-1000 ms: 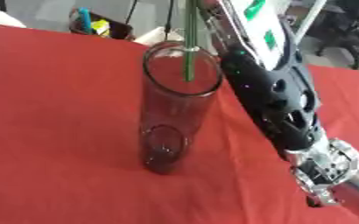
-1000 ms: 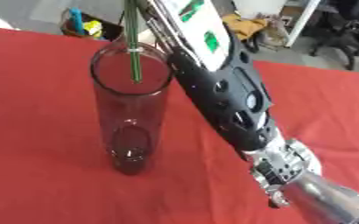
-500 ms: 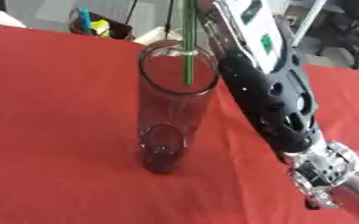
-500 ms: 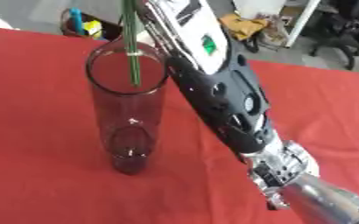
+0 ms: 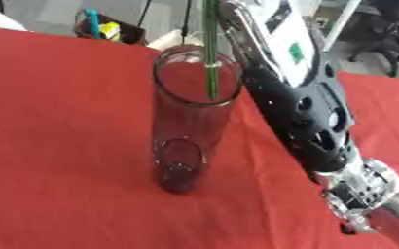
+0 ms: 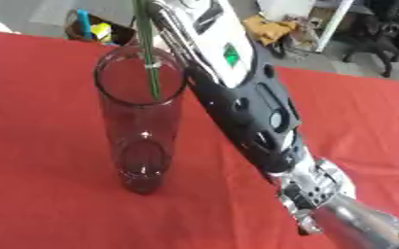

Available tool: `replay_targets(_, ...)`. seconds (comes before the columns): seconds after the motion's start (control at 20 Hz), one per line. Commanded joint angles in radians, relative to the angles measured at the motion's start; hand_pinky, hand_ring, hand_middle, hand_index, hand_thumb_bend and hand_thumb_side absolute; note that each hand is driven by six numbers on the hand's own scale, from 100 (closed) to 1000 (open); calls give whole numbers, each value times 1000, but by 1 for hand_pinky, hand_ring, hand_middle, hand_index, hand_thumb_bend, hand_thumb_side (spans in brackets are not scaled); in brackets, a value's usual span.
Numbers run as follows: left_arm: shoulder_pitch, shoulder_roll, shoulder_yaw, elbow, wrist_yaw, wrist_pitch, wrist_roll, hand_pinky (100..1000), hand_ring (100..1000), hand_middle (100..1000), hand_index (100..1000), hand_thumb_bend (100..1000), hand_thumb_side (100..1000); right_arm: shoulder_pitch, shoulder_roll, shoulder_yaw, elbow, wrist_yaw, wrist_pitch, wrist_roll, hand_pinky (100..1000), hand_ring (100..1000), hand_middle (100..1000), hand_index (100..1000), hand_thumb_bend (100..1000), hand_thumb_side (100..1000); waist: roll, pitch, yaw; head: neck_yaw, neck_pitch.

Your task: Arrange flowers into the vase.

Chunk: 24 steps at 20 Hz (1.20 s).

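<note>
At frame centre, a tall smoky glass vase (image 5: 186, 121) stands upright on the red tablecloth (image 5: 58, 146), a green flower stem (image 5: 209, 53) dipping through its rim. The right arm (image 6: 245, 116) rises from lower right beside it, bearing an unreadable green label (image 6: 230, 54); its hand leaves the top edge, fingers untellable. Bare cloth spreads left.

Looks like an office or lab space used for robot trials. Landmark: red cloth-covered table (image 5: 66, 121). Beyond its far edge, bare grey floor. Past the far left edge, a dark container (image 6: 97, 33) holding blue and yellow items. Past the far right corner, a black office chair (image 6: 382, 41) and a white post or table leg (image 6: 331, 24). Behind the far middle edge, a yellowish-brown heap (image 6: 275, 26) on the floor
</note>
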Motion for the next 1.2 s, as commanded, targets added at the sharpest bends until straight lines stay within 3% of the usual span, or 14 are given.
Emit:
replay_targets(0.05, -11, -3, -9, -16, 6, 2, -3, 497, 442, 663, 752, 100, 959, -15, -8, -10, -8, -20, 27, 2, 664, 890, 209, 100, 100, 510, 12, -18, -2, -6, -7)
replay_targets(0.3, -11, -4, -11, -16, 8, 4, -5, 497, 442, 664, 752, 100, 958, -19, 2, -17, -3, -54, 62, -11, 667, 898, 211, 100, 100, 493, 15, -21, -2, -11, -4)
replay_targets(1.2, -10, -2, -10, -16, 11, 11, -11, 495, 452, 665, 753, 100, 958, 11, 10, -21, -59, -100, 67, -30, 692, 904, 222, 163, 100, 507, 19, -26, -15, 7, -5)
